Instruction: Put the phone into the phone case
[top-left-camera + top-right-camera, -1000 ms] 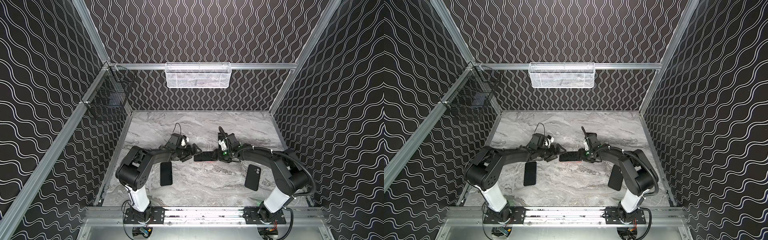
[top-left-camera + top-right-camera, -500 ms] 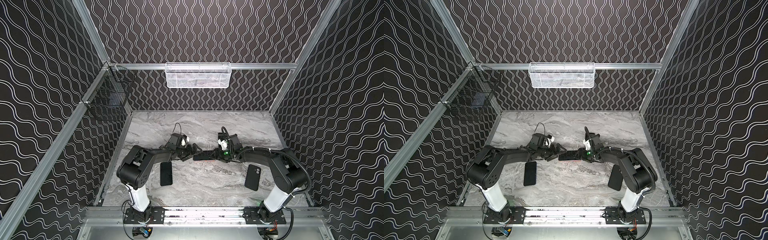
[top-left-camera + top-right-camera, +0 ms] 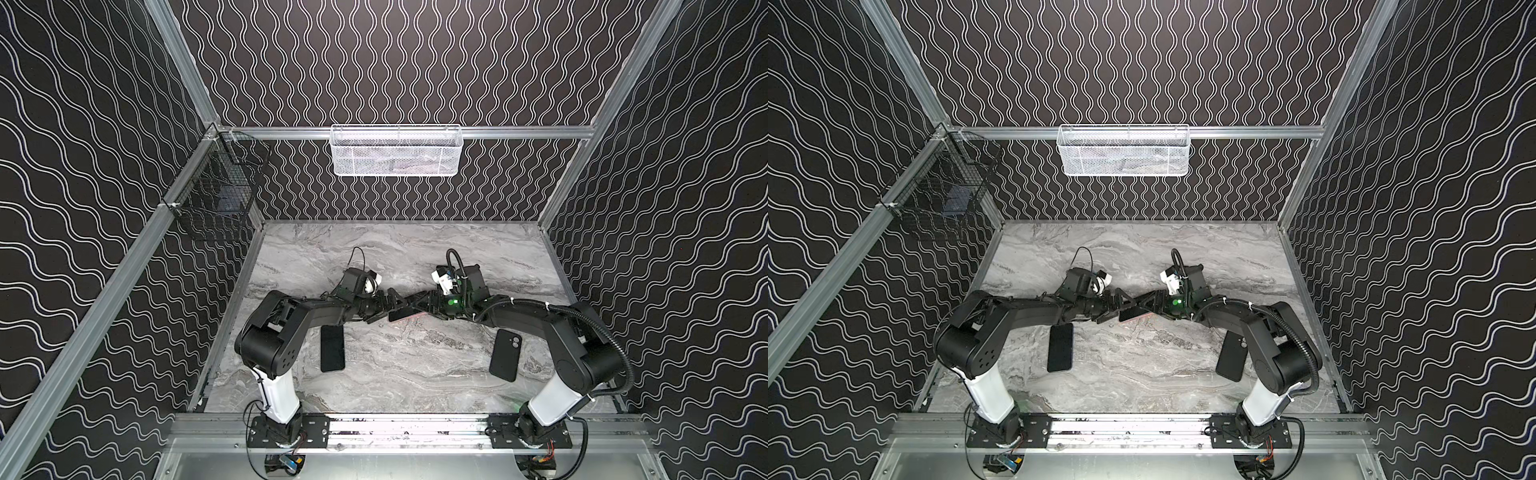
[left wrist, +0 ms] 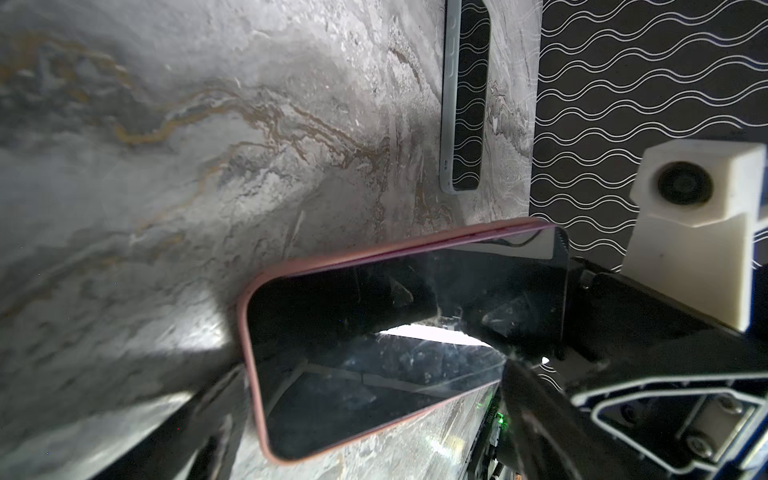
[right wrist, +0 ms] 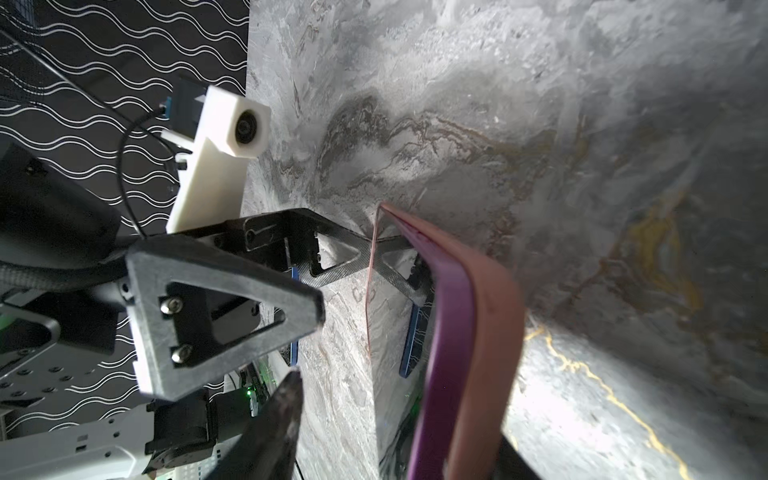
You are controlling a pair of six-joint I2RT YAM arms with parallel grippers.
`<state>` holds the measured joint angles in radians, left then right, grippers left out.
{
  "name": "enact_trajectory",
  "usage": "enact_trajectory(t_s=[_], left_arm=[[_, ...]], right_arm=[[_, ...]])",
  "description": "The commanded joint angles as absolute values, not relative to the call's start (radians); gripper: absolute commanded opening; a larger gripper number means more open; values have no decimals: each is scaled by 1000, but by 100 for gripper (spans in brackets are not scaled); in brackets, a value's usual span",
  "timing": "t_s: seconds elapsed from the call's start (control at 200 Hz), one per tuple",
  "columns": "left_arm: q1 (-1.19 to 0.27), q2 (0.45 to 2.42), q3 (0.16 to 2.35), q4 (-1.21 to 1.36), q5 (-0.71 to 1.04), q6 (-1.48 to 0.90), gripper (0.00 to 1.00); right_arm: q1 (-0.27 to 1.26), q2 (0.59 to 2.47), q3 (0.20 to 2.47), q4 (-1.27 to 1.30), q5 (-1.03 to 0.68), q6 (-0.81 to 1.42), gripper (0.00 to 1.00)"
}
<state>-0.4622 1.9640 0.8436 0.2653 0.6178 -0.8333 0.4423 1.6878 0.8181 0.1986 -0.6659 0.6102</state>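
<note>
One end of the pink-edged phone lies between the spread left fingers.

Top views evenly lit, sharp; wrist views shadowy, glare on the phone.

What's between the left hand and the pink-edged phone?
Nothing visible. The left hand is open, its jaws straddling the free end of the pink-edged black-screen phone, which the right hand is closing on at the other end.
</note>
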Motion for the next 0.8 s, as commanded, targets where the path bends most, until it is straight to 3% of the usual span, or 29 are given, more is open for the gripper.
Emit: enact_trajectory(t_s=[0.0, 0.626, 0.726, 0.796], left_arm=[[-465, 1965, 846, 188, 606, -818, 98], [-464, 1965, 844, 189, 602, -824, 99], [-465, 1965, 845, 186, 601, -822, 99], [-464, 1965, 844, 186, 599, -822, 99]], right_arm=[[442, 1695, 826, 213, -670, 605, 50], [443, 1687, 796, 231, -655, 614, 4], [443, 1686, 796, 226, -648, 609, 5], [442, 1683, 799, 218, -640, 606, 23]])
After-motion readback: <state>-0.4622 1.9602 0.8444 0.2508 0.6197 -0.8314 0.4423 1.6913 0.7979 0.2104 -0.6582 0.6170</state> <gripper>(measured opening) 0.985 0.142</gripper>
